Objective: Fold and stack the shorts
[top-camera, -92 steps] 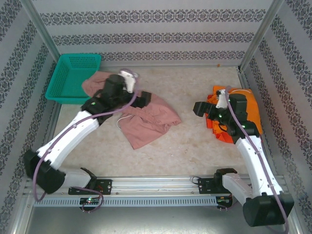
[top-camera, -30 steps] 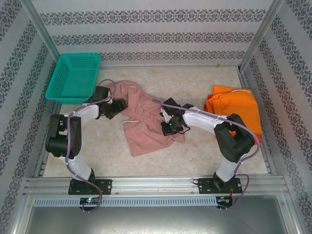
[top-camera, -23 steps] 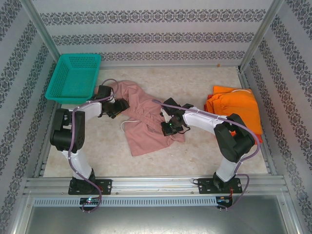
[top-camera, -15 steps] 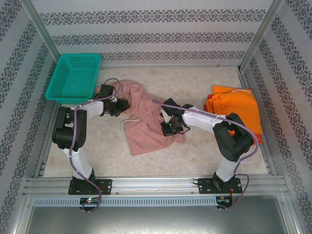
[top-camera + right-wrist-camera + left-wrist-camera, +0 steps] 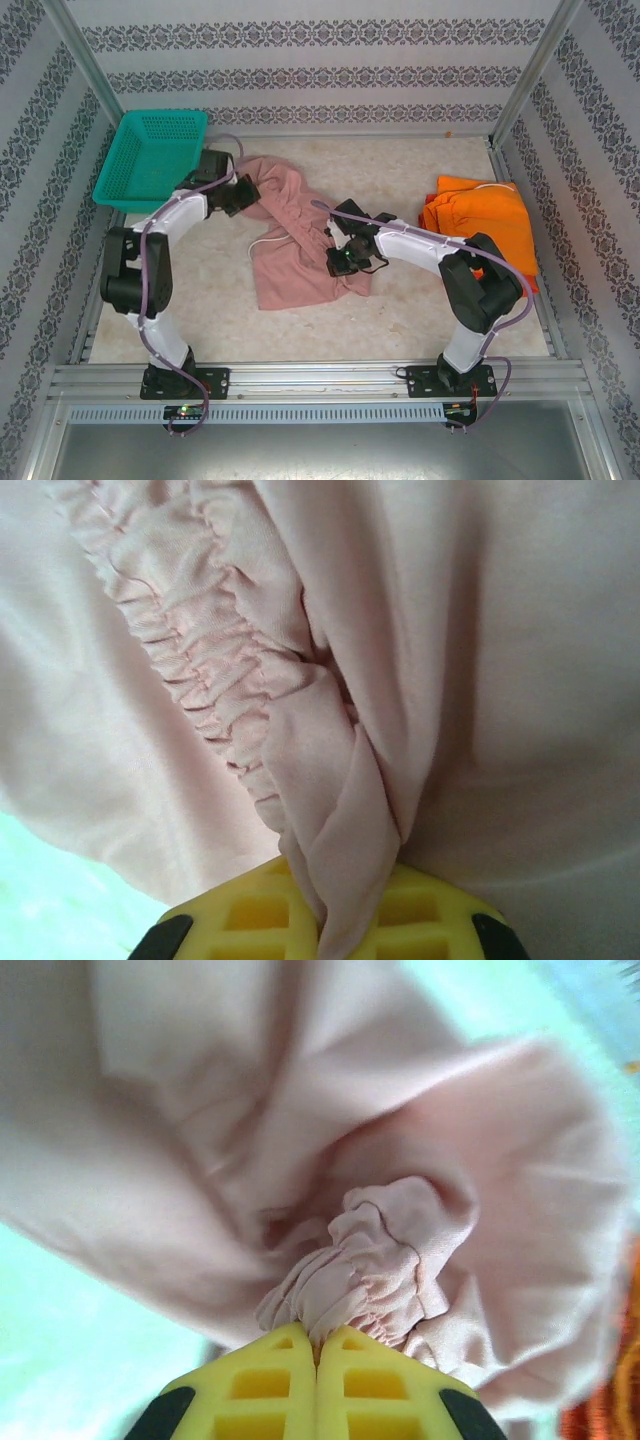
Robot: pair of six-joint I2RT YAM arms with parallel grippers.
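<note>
Since a second ago the left jaws have slid up toward the frame's upper left and closed, dragging the pink shorts (image 5: 300, 265) with them, so the cloth's lower left corner now sits higher and further left, while the right arm has hardly stirred. From the overhead camera, the pink shorts lie crumpled on the counter (image 5: 420, 310) a little left of centre, their white drawstring (image 5: 256, 244) looping out on the left side. The left jaws sit at the garment's upper left edge, just beside the teal basket (image 5: 160, 116) in the upper left corner, and the right jaws sit on the garment's right side near the middle of the frame. The orange shorts (image 5: 480, 215) lie folded in a pile at the right, with the right arm reaching over its lower left edge. On the left wrist camera, the yellow fingertips (image 5: 270, 1385) at the bottom centre are pressed together on a bunched knot of the pink shorts' gathered waistband (image 5: 375, 1280), with loose pink cloth spreading above and a blurred sliver of orange at the lower right edge. On the right wrist camera, the yellow fingertips (image 5: 240, 915) at the bottom pinch a fold of pink cloth (image 5: 345, 880), and the ruffled waistband (image 5: 200, 680) runs down from the upper left to that fold.
</note>
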